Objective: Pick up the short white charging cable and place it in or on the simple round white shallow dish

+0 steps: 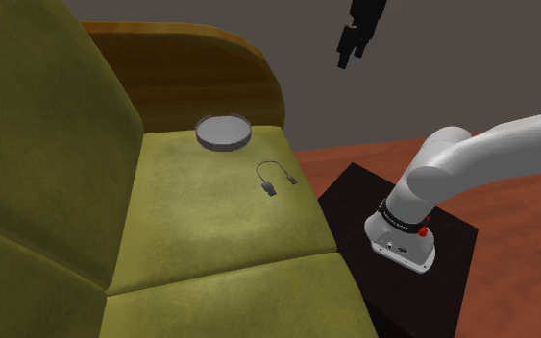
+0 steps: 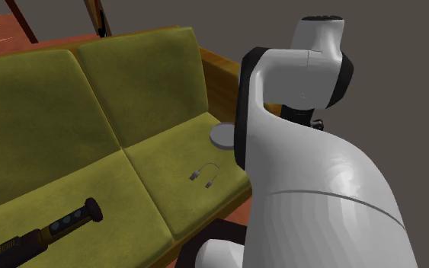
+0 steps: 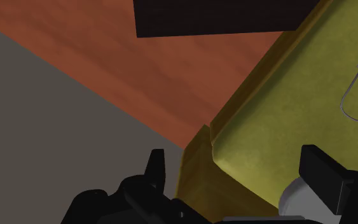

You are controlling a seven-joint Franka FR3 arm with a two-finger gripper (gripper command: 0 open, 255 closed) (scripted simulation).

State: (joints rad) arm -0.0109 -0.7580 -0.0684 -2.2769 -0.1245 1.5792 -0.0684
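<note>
On olive cushion (image 1: 210, 216), looped cable (image 1: 273, 179) near round dish (image 1: 224, 132)

Shoulder view: beside stand (image 1: 347, 198), looking down over sofa (image 1: 210, 226). Second exterior: close behind arm (image 2: 312, 190), facing sofa. Wrist: high, looking down. All share the cable (image 1: 276, 180).

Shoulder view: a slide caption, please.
Open claw hangs high; cable lies on the sofa seat, apart from the dish.
</note>
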